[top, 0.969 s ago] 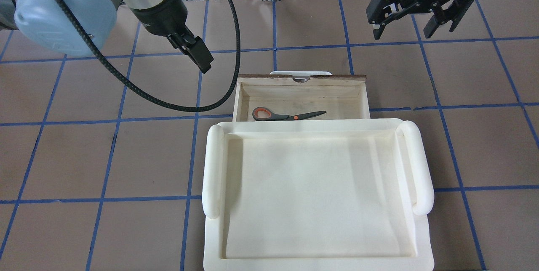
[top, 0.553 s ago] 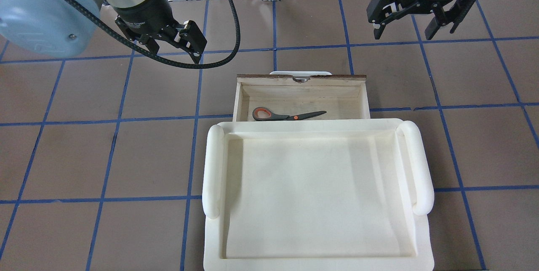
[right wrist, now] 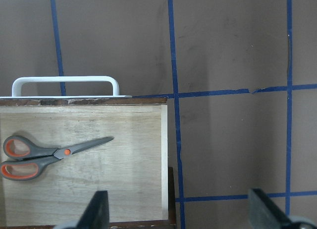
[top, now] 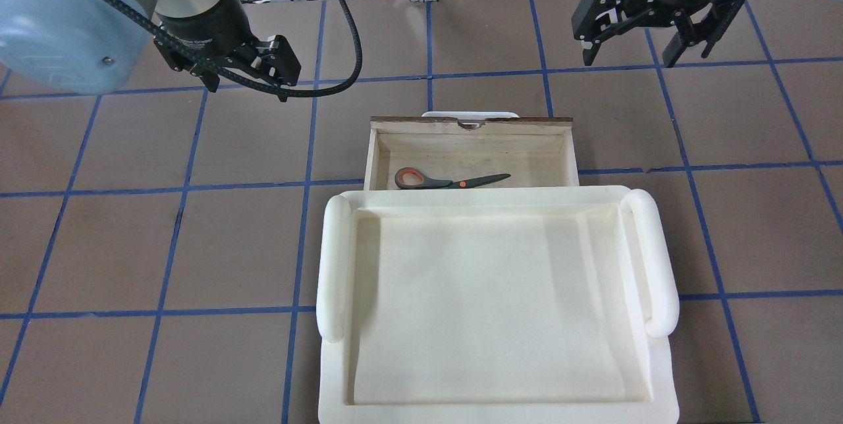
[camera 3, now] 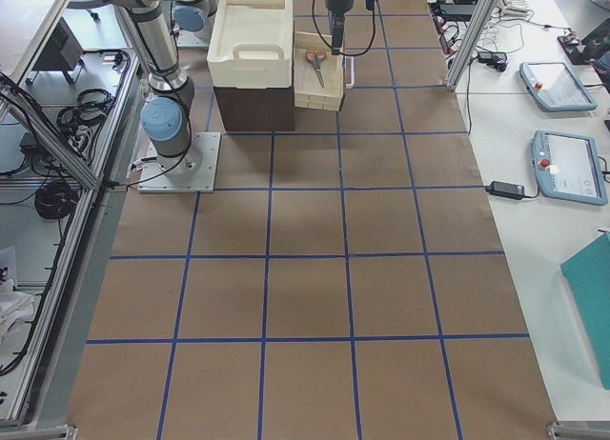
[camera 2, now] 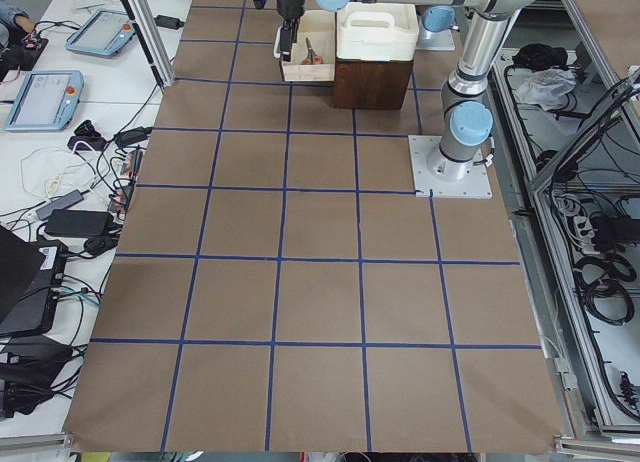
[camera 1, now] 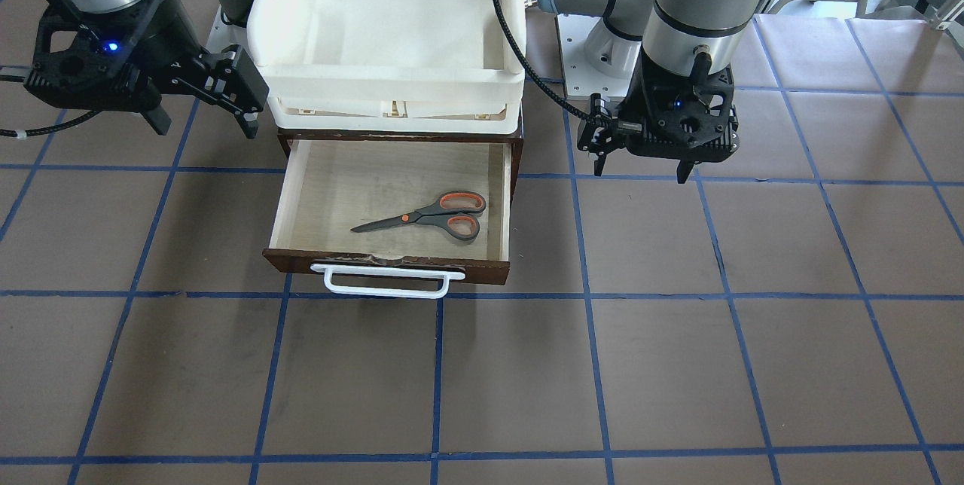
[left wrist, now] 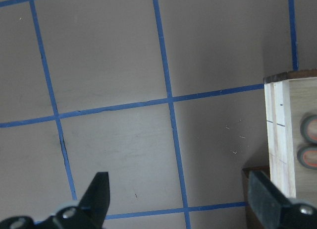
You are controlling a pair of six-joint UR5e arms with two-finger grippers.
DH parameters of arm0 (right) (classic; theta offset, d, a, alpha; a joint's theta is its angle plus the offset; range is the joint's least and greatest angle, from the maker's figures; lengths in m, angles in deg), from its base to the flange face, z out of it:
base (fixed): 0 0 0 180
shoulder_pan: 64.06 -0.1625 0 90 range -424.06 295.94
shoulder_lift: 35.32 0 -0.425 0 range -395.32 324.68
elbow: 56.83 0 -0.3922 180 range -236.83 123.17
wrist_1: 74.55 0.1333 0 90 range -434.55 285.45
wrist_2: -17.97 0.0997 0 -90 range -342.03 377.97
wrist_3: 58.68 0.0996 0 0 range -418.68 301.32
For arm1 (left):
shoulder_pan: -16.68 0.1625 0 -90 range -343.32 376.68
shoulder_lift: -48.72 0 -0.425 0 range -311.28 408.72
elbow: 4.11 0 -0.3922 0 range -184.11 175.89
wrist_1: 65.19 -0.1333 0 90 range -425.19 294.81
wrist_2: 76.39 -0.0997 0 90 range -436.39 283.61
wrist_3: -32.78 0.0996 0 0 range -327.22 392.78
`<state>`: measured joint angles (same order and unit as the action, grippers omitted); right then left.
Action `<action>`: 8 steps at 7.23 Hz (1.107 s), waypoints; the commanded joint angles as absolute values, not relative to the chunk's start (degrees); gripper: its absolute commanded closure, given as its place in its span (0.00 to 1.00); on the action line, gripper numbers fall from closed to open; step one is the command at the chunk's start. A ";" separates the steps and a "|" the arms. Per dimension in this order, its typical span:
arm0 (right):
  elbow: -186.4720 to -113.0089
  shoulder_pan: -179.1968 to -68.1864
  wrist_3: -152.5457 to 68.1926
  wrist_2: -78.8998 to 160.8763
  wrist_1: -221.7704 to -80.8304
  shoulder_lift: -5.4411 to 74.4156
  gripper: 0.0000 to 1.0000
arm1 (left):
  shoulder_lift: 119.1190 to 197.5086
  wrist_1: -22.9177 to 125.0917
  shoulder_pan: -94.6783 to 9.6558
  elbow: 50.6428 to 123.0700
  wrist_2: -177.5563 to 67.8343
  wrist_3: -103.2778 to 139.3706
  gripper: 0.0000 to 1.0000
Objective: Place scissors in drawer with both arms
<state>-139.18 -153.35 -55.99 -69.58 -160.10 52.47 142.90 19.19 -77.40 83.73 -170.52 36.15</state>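
Overhead exterior shows the scissors (top: 448, 181) flat inside the open drawer (top: 371, 160), between your left gripper (top: 249, 85) and right gripper (top: 627, 55), both spread wide and empty, so press squarely beside the white handle (top: 469, 113).

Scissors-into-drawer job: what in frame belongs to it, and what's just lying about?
Job:
- small grey-handled, orange-lined scissors, lying in the drawer
- shallow dark-brown wooden drawer with white bar handle, pulled open
- left gripper and right gripper, jaws open, both empty

Lying about:
- large white plastic tray above the drawer
- two grey control tablets
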 commanded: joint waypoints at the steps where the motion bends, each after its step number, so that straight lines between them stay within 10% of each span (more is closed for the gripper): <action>1: -139.36 -153.36 -55.87 -69.83 -160.16 52.48 0.00 | 142.68 19.36 -77.01 83.69 -165.90 34.71 0.00; 8: -140.24 -153.36 -55.78 -70.72 -160.51 52.57 0.00 | 142.23 21.64 -74.63 83.87 -163.49 36.82 0.00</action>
